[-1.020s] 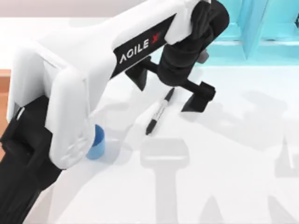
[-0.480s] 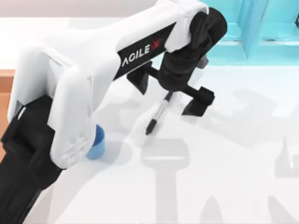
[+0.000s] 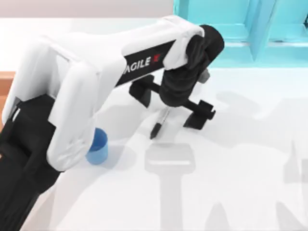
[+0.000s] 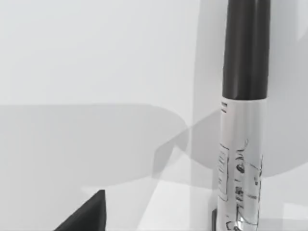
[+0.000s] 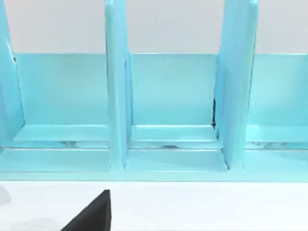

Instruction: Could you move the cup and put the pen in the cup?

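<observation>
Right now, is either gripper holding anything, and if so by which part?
Nothing is held. The left gripper is open, straddling the upper end of the pen, which lies on the table.

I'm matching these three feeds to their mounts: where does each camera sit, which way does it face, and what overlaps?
Top view: above the table, looking down; left arm reaching over the pen, left gripper open astride it, cup beside the arm.
Left wrist view: on the left wrist, facing down at the pen; a dark fingertip.
Right wrist view: on the right wrist, facing a blue rack; a dark fingertip.
Shared: top and left wrist views both show the pen.
</observation>
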